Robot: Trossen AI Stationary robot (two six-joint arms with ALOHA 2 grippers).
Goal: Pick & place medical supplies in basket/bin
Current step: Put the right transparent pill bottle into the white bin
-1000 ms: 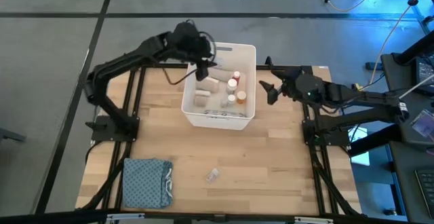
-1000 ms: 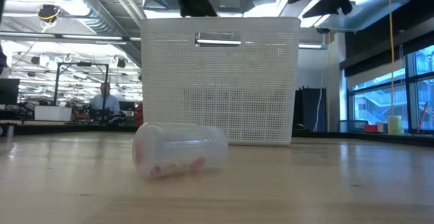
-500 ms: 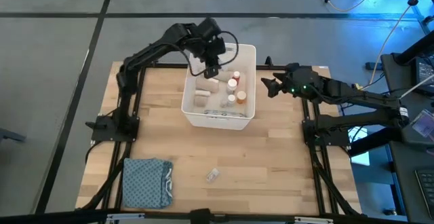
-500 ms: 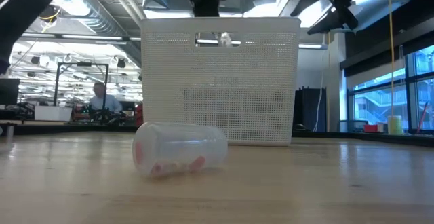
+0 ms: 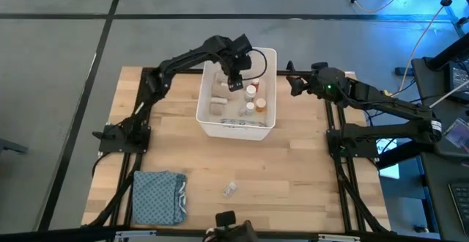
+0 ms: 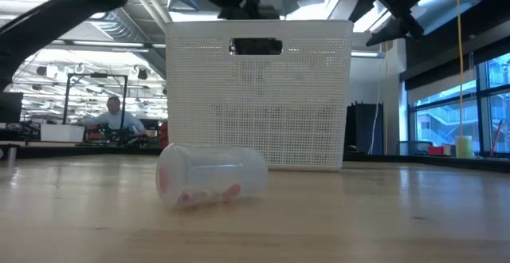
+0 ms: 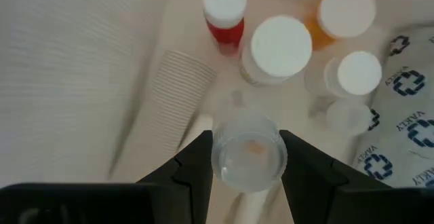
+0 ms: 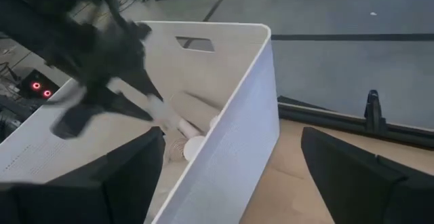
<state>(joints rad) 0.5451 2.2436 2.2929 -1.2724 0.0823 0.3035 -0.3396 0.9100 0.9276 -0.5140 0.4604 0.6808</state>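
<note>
The white basket (image 5: 236,95) stands at the table's far middle, its slot handle (image 6: 256,46) facing the near side. In it lie beige bandage rolls (image 7: 182,88), white-capped bottles (image 7: 280,44), a red bottle (image 7: 224,10) and a packet printed with blue crosses (image 7: 407,108). My left gripper (image 5: 235,82) reaches down into the basket, shut on a clear vial (image 7: 247,159). Another clear vial (image 6: 211,175) lies on its side on the near table. My right gripper (image 5: 292,83) hangs open beside the basket's right wall, holding nothing. My left gripper pinches the clear vial by its round sides (image 7: 217,157) between the two fingers. The fingers point steeply down from above, inside the basket. The vial shows end on, hanging over the bottles and rolls; whether it touches them I cannot tell.
A folded blue-grey cloth (image 5: 157,196) lies at the table's near left corner. The loose vial (image 5: 229,189) sits on the near middle of the table. The basket's tall right wall (image 8: 237,149) stands just in front of my right gripper. A person shows far behind in the low view.
My left gripper has swung from the basket's left wall toward the table's right and sunk into the basket, tipping to point steeply down, still shut on the vial. My right gripper has rolled and drifted slightly toward the far edge, staying open.
</note>
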